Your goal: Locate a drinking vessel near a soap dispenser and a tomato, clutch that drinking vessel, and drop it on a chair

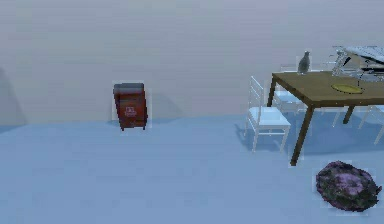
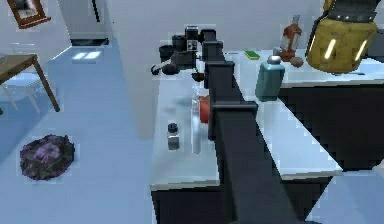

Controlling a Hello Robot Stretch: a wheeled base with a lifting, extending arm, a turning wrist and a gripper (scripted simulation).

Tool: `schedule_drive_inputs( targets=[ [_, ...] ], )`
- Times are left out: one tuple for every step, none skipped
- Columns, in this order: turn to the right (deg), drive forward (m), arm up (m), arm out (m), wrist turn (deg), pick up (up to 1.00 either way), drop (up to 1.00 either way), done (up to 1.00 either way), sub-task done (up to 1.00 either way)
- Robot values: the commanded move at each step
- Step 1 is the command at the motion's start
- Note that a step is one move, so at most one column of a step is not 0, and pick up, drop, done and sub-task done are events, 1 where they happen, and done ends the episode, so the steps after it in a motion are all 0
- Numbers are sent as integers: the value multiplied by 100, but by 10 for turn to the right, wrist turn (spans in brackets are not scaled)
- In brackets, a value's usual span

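On the white counter (image 2: 290, 140) a teal soap dispenser (image 2: 268, 78) stands right of the arm. A red tomato (image 2: 203, 108) lies against the arm's left side, partly hidden by it. Nearer the counter's front left stands a small grey thing with a dark top (image 2: 173, 136), with a pale, glassy upright shape (image 2: 195, 132) beside it. The dark arm (image 2: 235, 140) rises over the counter, and the gripper (image 2: 172, 62) sits at its far end above the counter's far part. I cannot tell whether it holds anything. A white chair (image 1: 267, 117) stands by a brown table (image 1: 320, 92).
A red box-like bin (image 1: 130, 106) stands by the far wall. The table carries a grey statue (image 1: 305, 63) and a yellow plate (image 1: 348, 88). A dark purple lump (image 1: 348, 185) lies on the floor, the same lump (image 2: 45, 155) left of the counter. A yellow appliance (image 2: 340, 40) is at the back right.
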Motion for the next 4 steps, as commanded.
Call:
schedule_drive_inputs(
  targets=[
    [0, 0, 0, 0, -450, 0, 0, 0, 0],
    [0, 0, 0, 0, -450, 0, 0, 0, 0],
    [0, 0, 0, 0, -180, 0, 0, 0, 0],
    [0, 0, 0, -48, 0, 0, 0, 0, 0]
  ],
)
